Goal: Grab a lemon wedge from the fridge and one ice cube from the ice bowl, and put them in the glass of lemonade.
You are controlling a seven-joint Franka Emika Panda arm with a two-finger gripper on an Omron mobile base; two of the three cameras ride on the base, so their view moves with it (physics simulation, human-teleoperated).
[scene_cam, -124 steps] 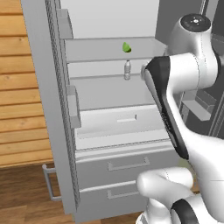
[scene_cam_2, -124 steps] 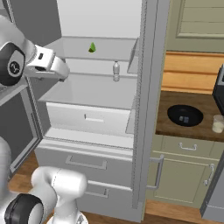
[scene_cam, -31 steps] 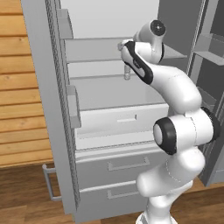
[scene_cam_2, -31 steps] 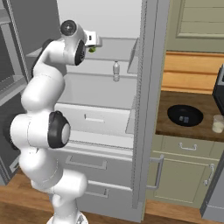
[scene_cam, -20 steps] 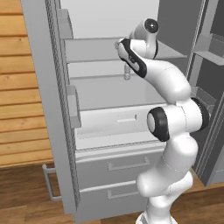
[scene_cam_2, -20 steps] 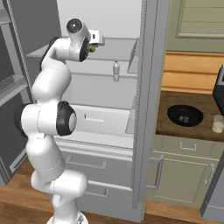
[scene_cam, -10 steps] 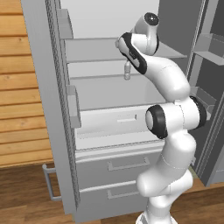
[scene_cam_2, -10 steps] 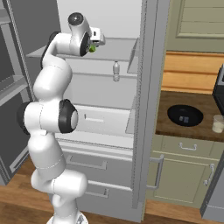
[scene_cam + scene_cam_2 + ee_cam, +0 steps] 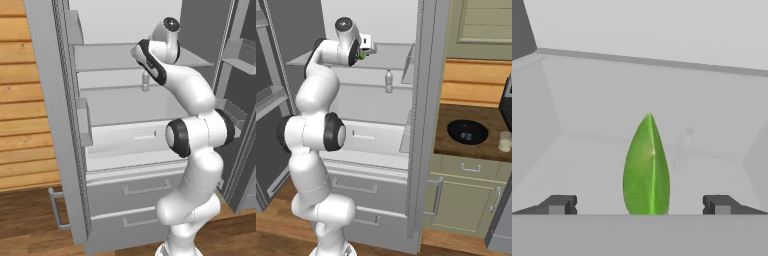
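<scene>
Between your two dark fingertips (image 9: pixel 559 205), the pincer (image 9: pixel 640 205) stands spread as wide as it goes and has hold of nothing, with the lemon wedge (image 9: pixel 647 167) standing upright on its edge straight ahead, centred in the gap and clear of both tips. From the right base view you can see the pincer (image 9: pixel 367 47) reaching tilted downward into the fridge (image 9: pixel 423 75) at the height of the upper shelf (image 9: pixel 391 55), where a sliver of the green wedge (image 9: pixel 362 56) peeks out at the hand; from the left base view the hand (image 9: pixel 142 55) covers the wedge. A small bottle (image 9: pixel 388 81) stands on the shelf below, well apart from your line of approach. So you are on the first step, the reach for the wedge, and no grasp has been made yet. Next, I judge, you should ease forward along the same line until the tips flank the widest part of the wedge, then close gently; it is thin and balanced on edge, so a tip that brushes it may topple it or push it back. Out on the tabletop (image 9: pixel 456 145) to the right of the fridge, the ice bowl (image 9: pixel 467 132) and the glass of lemonade (image 9: pixel 504 141) wait near each other for the later steps.
</scene>
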